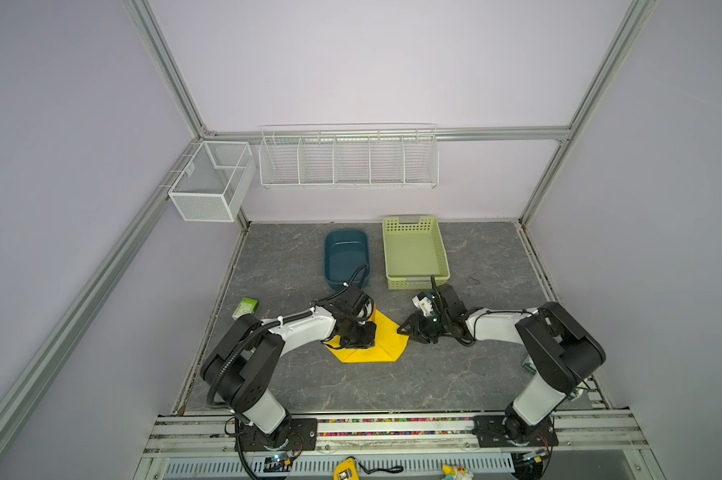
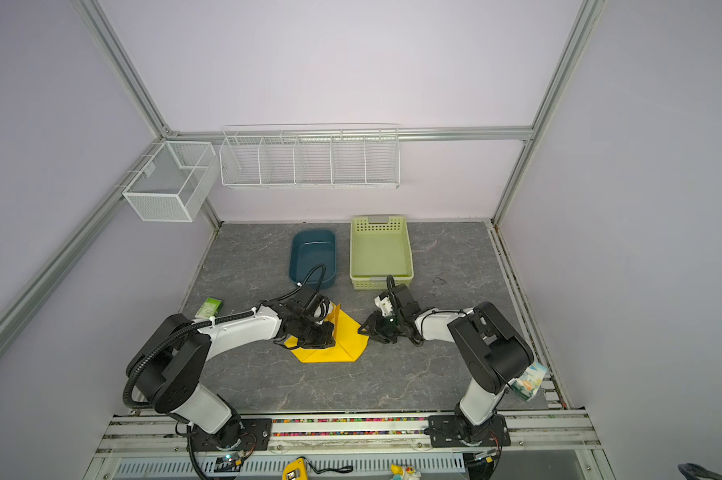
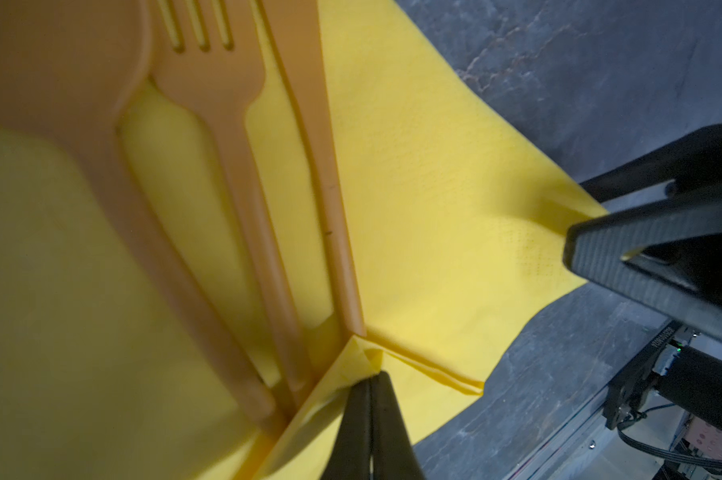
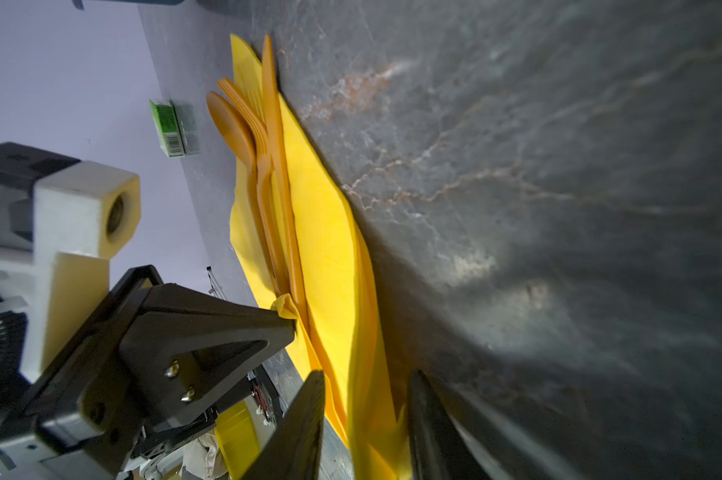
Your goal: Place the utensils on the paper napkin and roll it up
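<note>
The yellow paper napkin (image 1: 388, 343) (image 2: 347, 345) lies partly folded at the table's middle. On it, side by side, rest the orange-brown utensils: spoon (image 3: 60, 83), fork (image 3: 210, 62) and a thin straight piece (image 3: 313, 137); in both top views the left arm hides most of them. My left gripper (image 3: 369, 380) (image 1: 361, 338) is shut on a folded napkin corner at the handle ends, which it holds lifted. My right gripper (image 4: 367, 415) (image 1: 405, 328) stands open at the napkin's right corner. The paper (image 4: 330, 249) passes between its fingers, with gaps on both sides.
A dark blue tub (image 1: 347, 257) and a light green basket (image 1: 415, 249) stand behind the napkin. A green-white packet (image 1: 246, 307) lies at the left edge. A patterned tissue pack (image 2: 529, 380) sits behind the right arm. Wire baskets (image 1: 349, 160) hang on the back wall.
</note>
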`<state>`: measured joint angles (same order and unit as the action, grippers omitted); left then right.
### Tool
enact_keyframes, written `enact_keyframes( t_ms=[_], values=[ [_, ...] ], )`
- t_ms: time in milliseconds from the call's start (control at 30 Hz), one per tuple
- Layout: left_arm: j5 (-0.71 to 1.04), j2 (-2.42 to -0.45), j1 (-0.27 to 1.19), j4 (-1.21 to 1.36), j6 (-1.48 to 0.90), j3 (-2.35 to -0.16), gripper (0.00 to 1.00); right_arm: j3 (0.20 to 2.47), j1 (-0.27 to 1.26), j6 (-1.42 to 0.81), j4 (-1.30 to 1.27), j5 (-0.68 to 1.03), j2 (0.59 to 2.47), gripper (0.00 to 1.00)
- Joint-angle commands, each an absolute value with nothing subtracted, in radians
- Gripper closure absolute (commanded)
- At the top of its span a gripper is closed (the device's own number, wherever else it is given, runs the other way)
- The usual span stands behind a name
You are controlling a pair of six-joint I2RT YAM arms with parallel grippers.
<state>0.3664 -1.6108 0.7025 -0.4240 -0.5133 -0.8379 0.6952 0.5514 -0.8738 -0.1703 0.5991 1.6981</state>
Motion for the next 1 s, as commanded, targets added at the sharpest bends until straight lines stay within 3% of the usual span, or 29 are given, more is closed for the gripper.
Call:
enact_keyframes(
  t_ms=[0,200,333,967],
  values=[
    [0.362,-1.605,0.706,-0.437,-0.5,-0.856,1.0,0.673,0.539,-0.908,-0.238,0.623,1.669,0.68],
    [0.369,-1.606,0.706,-0.436,-0.5,-0.857,1.0,0.664,0.538,-0.916,-0.263,0.668,1.677,0.77],
    [0.368,-1.606,0.706,-0.436,-0.502,-0.859,1.0,0.661,0.538,-0.923,-0.266,0.698,1.697,0.64],
    [0.367,-1.606,0.706,-0.441,-0.5,-0.856,1.0,0.614,0.552,-0.916,-0.234,0.707,1.71,0.57]
  ],
)
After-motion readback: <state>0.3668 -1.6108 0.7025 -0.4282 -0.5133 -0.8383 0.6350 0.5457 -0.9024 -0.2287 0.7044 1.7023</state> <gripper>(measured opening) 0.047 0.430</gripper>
